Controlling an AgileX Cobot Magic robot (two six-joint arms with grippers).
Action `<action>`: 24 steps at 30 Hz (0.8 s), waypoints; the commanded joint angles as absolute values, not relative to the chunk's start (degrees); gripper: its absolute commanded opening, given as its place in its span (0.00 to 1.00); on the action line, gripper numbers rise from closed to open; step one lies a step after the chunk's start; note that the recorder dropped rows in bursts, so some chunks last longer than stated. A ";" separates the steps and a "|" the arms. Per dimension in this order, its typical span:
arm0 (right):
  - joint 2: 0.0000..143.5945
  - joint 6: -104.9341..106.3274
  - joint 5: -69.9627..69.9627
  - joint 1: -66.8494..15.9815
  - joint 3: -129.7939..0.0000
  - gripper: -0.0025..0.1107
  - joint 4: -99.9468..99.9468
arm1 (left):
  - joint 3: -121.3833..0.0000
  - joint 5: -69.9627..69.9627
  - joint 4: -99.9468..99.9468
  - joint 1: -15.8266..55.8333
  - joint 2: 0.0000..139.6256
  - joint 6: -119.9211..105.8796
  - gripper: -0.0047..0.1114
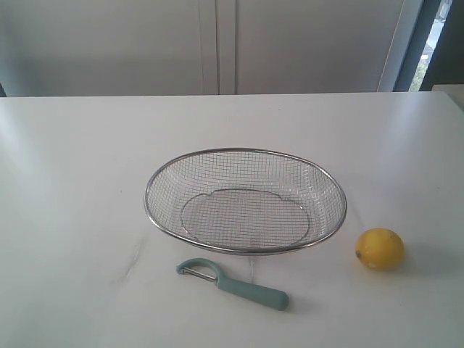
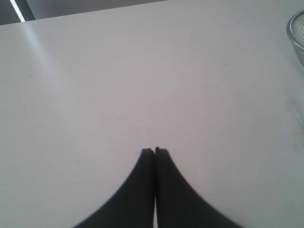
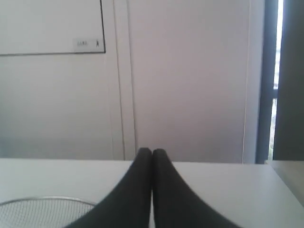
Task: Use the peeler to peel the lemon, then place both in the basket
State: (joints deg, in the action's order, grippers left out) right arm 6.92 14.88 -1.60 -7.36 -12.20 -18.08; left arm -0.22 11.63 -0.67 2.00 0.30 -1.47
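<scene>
A silver wire-mesh basket [image 1: 245,249] sits in the middle of the white table, with nothing in it. The pale teal peeler [image 1: 232,284] lies just in front of it, head to the left. The small yellow lemon [image 1: 379,249] rests to the basket's right. Neither arm shows in the exterior view. My left gripper [image 2: 155,151] is shut with nothing in it over bare table, and the basket's rim [image 2: 295,35] shows at that view's edge. My right gripper [image 3: 152,152] is shut too, holding nothing, with the basket's rim [image 3: 47,200] low beside it.
The white table [image 1: 72,181] runs to a pale wall with panel seams [image 1: 217,43] at the back. A dark window frame [image 1: 435,43] stands at the back right. A framed board [image 3: 47,28] hangs on the wall in the right wrist view.
</scene>
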 commanded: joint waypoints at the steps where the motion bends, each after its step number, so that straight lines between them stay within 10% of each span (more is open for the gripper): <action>1: 12.38 16.71 -7.75 -7.43 -15.48 0.02 -18.02 | 0.00 11.58 -1.11 2.26 0.00 -1.56 0.04; 24: 55.75 22.71 -38.24 -12.81 -37.64 0.02 -16.19 | 0.00 11.58 -1.11 2.26 0.00 -1.56 0.04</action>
State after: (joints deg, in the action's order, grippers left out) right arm 54.11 21.44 -36.15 -10.80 -36.35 -16.48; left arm -0.22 11.63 -0.67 2.00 0.30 -1.47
